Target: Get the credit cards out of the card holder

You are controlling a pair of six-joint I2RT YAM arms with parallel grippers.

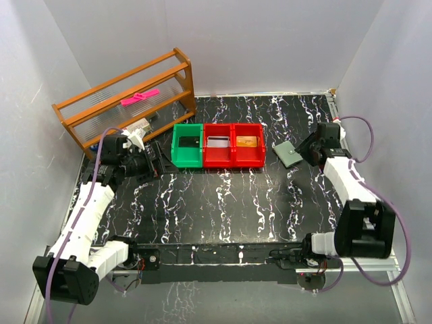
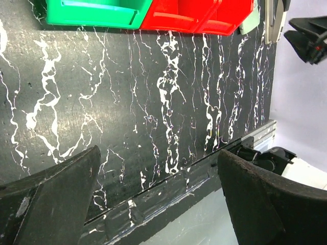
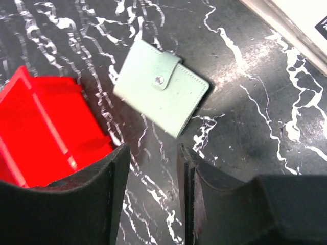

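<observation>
Your left pincer (image 2: 159, 163) hangs released, jaws spread wide, above bare marbled desk (image 2: 127, 102) left of the green bin (image 1: 187, 160). Your right pincer (image 3: 152, 168) stands part-open with nothing between its jaws, facing the card holder (image 3: 161, 94), which lies snapped shut on the desk just right of the two red bins (image 1: 233, 160). Farther back, a wooden rack (image 1: 183, 74) stands at the desk's far left corner.

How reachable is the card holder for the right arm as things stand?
Probably yes. The card holder lies closed on the table just ahead of the right tool, whose jaws stand apart and empty; the red bin sits aside.
</observation>
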